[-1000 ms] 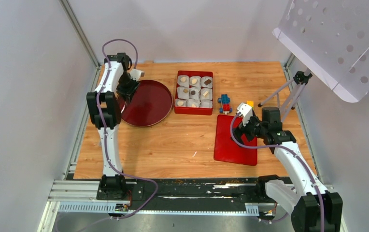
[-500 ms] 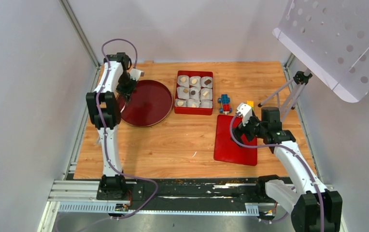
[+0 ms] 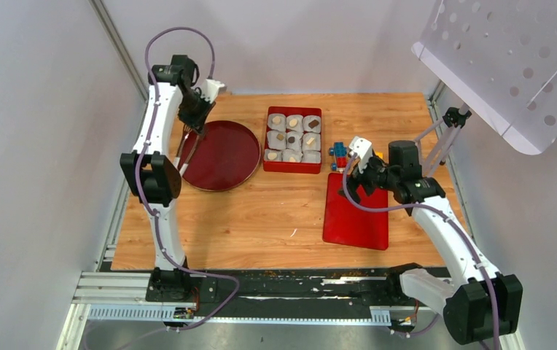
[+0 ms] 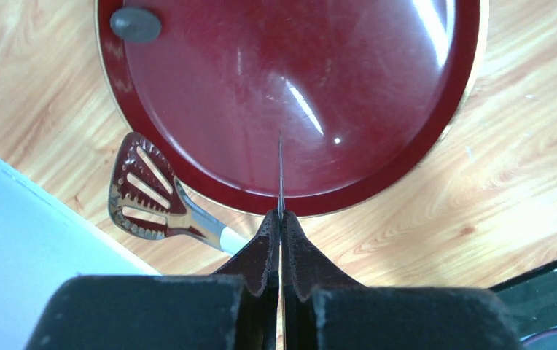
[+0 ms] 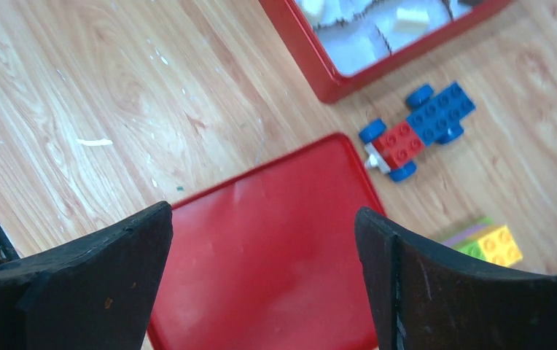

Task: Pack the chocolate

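The left gripper point(image 4: 281, 216) has its jaws shut tight on metal tongs point(image 4: 188, 224) by the round red plate point(image 3: 224, 157). The chocolate point(image 3: 292, 137) sits in paper cups point(image 3: 310, 156) in the red box point(image 3: 292, 169). The right gripper point(image 5: 262, 215) holds its jaws wide open over a flat red lid point(image 5: 275, 277).

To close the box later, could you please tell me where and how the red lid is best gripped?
Its long left edge, approached low from the left: the lid lies flat on the table and looks too broad to span from above, so the thin rim there is probably all the open right gripper can pinch.
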Tool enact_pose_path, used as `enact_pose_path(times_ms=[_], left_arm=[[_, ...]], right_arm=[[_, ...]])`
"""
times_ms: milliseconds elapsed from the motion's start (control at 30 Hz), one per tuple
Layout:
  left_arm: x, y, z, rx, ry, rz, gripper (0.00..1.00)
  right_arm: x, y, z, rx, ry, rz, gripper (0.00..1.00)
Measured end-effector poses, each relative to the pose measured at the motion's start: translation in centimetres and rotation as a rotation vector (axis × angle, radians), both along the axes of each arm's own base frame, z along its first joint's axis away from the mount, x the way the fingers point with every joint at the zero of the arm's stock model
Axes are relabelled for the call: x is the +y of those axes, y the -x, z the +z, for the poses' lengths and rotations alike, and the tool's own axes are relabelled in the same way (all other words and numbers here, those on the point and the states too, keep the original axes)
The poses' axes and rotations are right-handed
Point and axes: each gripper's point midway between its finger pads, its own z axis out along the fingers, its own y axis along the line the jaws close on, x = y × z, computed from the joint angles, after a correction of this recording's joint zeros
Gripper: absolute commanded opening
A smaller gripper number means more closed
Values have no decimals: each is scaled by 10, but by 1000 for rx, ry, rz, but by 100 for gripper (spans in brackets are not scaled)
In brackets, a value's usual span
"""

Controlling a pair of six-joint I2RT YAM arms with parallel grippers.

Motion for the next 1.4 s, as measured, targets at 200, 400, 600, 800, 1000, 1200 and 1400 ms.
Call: enact_pose_path(times_ms=[200,400,600,800,1000,1200,1400], left_arm=[[-33,16,23,-25,36,-83,0],[-46,26,31,-21,79,-113,0],[-76,66,56,-34,225,-261,0],[-120,109,87,-69,423,-452,0],[-174,141,91,-52,514,-642,0],[-208,159,97,-54,576,-755,0],[-220,163,100,-73,593,-799,0]], right_arm=[[28,-5,20,-53,-20,89,95],[38,-3,29,-73,-33,117,94],[53,-5,59,-112,-77,154,87],[93,-3,97,-139,-140,277,79],[144,-1,123,-143,-211,394,73],[177,-5,133,-122,-267,460,67],[189,-7,134,-75,-317,472,58]])
